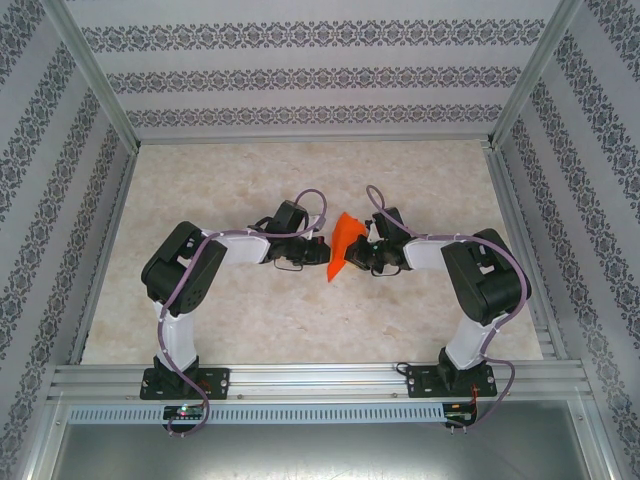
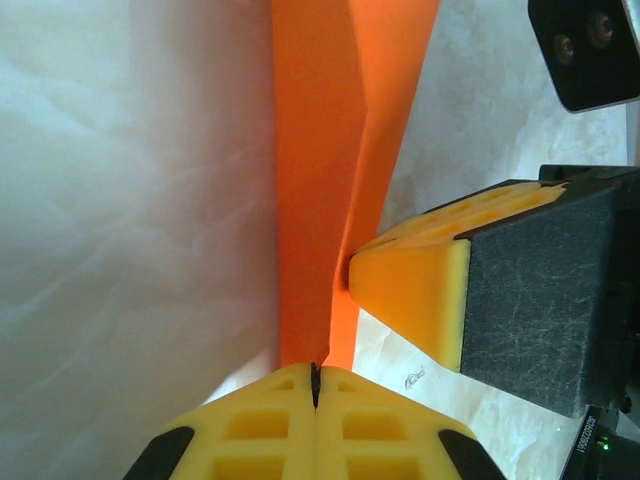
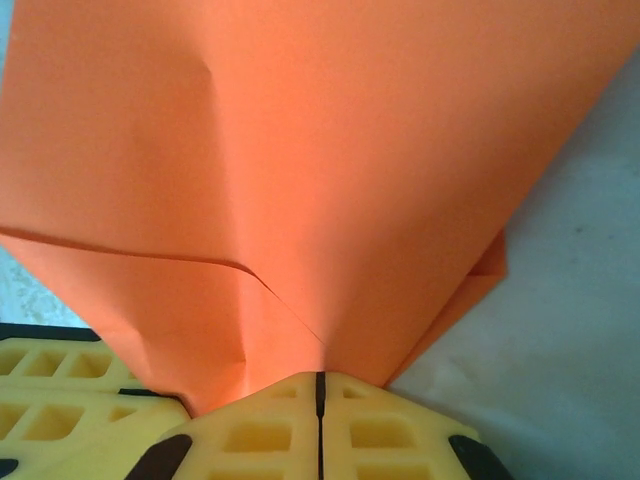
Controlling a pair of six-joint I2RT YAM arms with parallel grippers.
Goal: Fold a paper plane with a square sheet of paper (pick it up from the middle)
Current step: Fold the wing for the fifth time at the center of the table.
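Square sheet of paper [image 1: 346,242], part folded, is pinched at once by left fingers [image 2: 362,402] and right fingers [image 3: 282,402].

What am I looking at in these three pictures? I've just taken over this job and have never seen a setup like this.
You are seeing two robot arms bolted at the near edge of a pale table. The wide picture comes from a fixed camera above and behind them, so the left arm is on the left and the right arm is on the right. The other two pictures come from a camera on each wrist, looking out past that arm's own yellow fingers. Between the arms is one orange paper, partly folded, with creases showing. The left gripper is shut on it from one side. The right gripper is shut on it from the other.
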